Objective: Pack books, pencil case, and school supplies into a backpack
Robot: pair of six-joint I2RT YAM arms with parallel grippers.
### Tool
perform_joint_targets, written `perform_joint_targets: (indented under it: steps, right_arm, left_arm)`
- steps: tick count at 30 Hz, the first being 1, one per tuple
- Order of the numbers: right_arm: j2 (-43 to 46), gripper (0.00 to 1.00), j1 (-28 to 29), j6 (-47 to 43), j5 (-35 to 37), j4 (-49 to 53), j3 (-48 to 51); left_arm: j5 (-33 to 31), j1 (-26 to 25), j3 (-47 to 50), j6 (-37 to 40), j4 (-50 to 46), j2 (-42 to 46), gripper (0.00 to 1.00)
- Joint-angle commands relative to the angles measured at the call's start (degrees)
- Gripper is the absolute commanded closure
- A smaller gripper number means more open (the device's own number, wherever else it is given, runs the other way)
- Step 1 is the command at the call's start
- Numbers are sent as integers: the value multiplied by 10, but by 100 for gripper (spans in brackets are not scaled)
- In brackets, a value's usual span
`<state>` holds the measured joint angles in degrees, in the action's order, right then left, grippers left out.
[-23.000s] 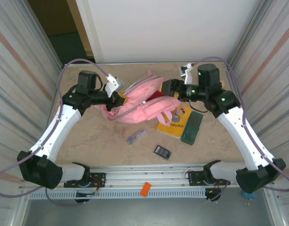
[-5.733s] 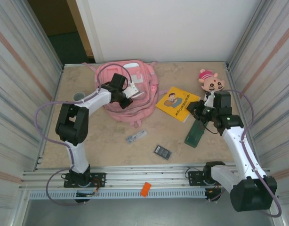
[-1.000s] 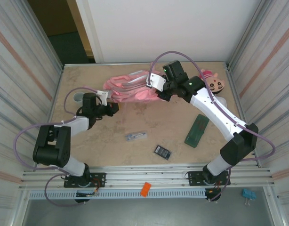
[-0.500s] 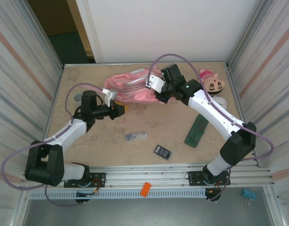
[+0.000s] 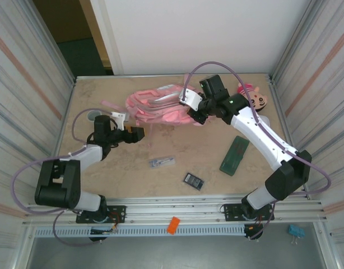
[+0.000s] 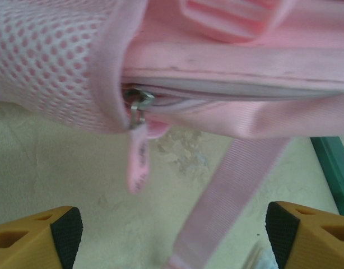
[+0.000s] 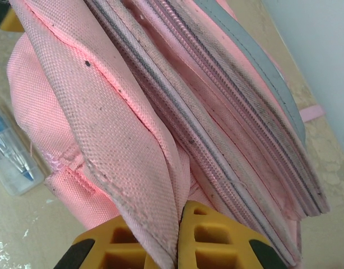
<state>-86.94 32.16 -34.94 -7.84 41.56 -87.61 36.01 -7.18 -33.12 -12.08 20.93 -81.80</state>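
Pink backpack (image 5: pixel 159 106) lies on its side at far centre of the worktop (image 5: pixel 127 174). One fold of its fabric is pinched in the right end effector (image 7: pixel 180 238). The left end effector (image 6: pixel 172 227) is open and empty, facing the zip pull (image 6: pixel 138 162). Green pencil case (image 5: pixel 235 156), calculator (image 5: pixel 193 180) and silvery-blue item (image 5: pixel 162 162) lie nearer the arms, apart from the backpack.
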Motion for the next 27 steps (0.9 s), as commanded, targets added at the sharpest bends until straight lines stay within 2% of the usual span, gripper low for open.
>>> perform_joint_targets:
  steps: [1,11,18,21,22,23,27]
  right_arm:
    - [44,100,1,14,-36,-54,-45]
    - [53,100,1,16,-38,-53,-34]
    - [55,100,2,22,-35,-51,-28]
    - [57,100,2,24,-31,-56,-22]
    - [58,100,2,25,-28,-57,-20]
    - [58,100,3,27,-24,-59,-19]
    - [56,100,12,33,20,-63,-9]
  left_arm:
    - [-17,-2,-14,-4,63,-26,14]
    - [-10,-4,-25,-1,137,-79,32]
    - [1,-5,-29,3,156,-83,67]
    - [29,-5,-35,7,149,-82,91]
    - [39,-5,-36,8,146,-82,95]
    - [50,-4,-39,10,143,-79,99]
    - [94,-6,-48,9,120,-61,100]
